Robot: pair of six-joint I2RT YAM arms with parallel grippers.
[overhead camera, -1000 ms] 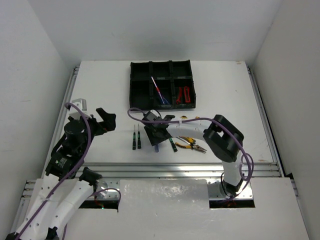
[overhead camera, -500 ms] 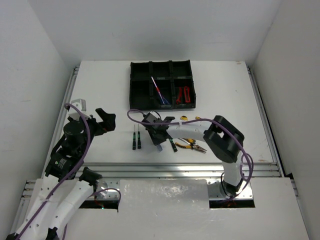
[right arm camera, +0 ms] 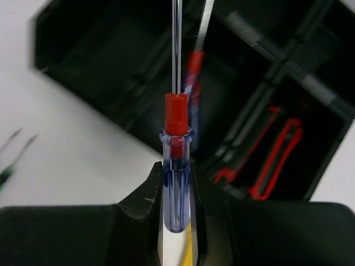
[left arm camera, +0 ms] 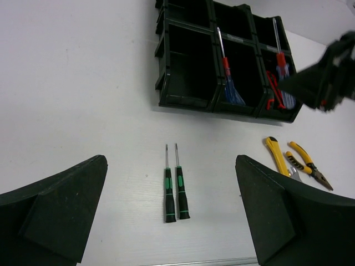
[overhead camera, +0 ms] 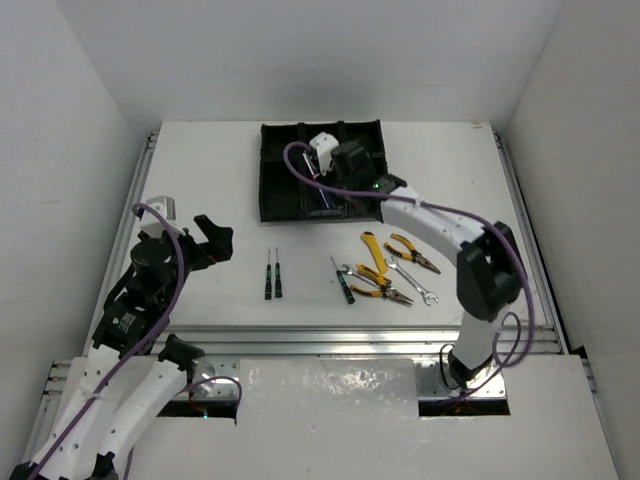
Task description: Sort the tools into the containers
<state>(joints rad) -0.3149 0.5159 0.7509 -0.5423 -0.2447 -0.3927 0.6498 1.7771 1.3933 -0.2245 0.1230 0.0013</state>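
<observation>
My right gripper (overhead camera: 330, 172) hovers over the black tray (overhead camera: 270, 132), shut on a blue-and-red screwdriver (right arm camera: 176, 183) by its clear blue handle, shaft pointing away over the compartments. In the left wrist view the held screwdriver (left arm camera: 280, 61) hangs above the tray's right side. Another blue-and-red screwdriver (left arm camera: 227, 75) lies in the near middle compartment and red cutters (right arm camera: 272, 160) in the near right one. Two black-green screwdrivers (overhead camera: 272, 275) lie side by side on the table below my left gripper (overhead camera: 212, 240), which is open and empty.
On the table right of centre lie a third black-green screwdriver (overhead camera: 343, 282), a yellow utility knife, two pairs of yellow-handled pliers (overhead camera: 412, 253) and silver wrenches (overhead camera: 418, 288). The tray's left compartments (left arm camera: 186, 61) look empty. A metal rail (overhead camera: 350, 335) runs along the near edge.
My right gripper lifted the blue-and-red screwdriver from the table's front middle and carried it back over the tray, uncovering the pliers and wrenches. The left arm stayed still.
</observation>
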